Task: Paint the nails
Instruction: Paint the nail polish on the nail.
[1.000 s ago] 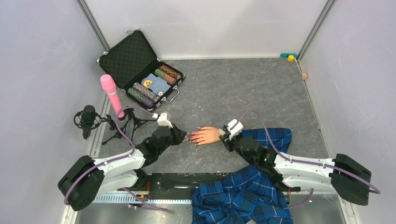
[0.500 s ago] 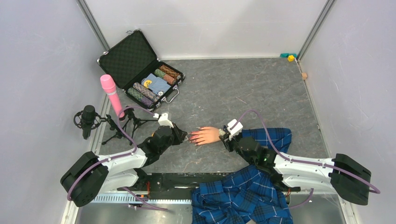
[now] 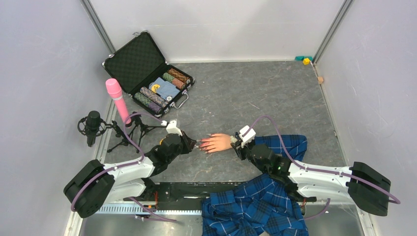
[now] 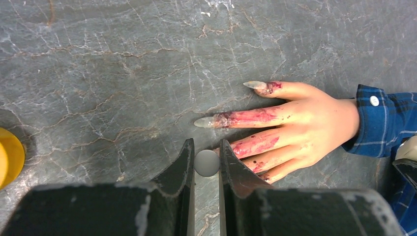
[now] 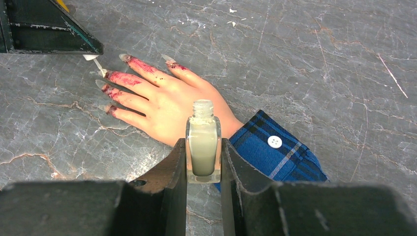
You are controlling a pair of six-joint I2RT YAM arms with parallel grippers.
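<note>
The flesh-coloured mannequin hand (image 3: 218, 142) lies flat on the table in a blue plaid sleeve (image 5: 275, 147), fingers pointing left. Its long pointed nails (image 4: 204, 122) look pale, and red-pink smears run along the fingers (image 5: 120, 77). My left gripper (image 4: 206, 147) is shut on a round white cap (image 4: 206, 163). The thin brush (image 5: 99, 66) under the cap points down at a fingertip. My right gripper (image 5: 203, 145) is shut on a small clear bottle (image 5: 203, 147) of pale liquid. The bottle stands upright and uncapped over the wrist.
An open black case (image 3: 147, 73) of poker chips sits at the far left. A pink microphone (image 3: 117, 98) and a black microphone on a tripod (image 3: 93, 125) stand near the left arm. Plaid cloth (image 3: 251, 206) is bunched at the near edge. A yellow object (image 4: 10, 157) shows at the left.
The left arm has edged slightly down, with its gripper staying at the fingertips. Both grips and the right arm are unchanged.
</note>
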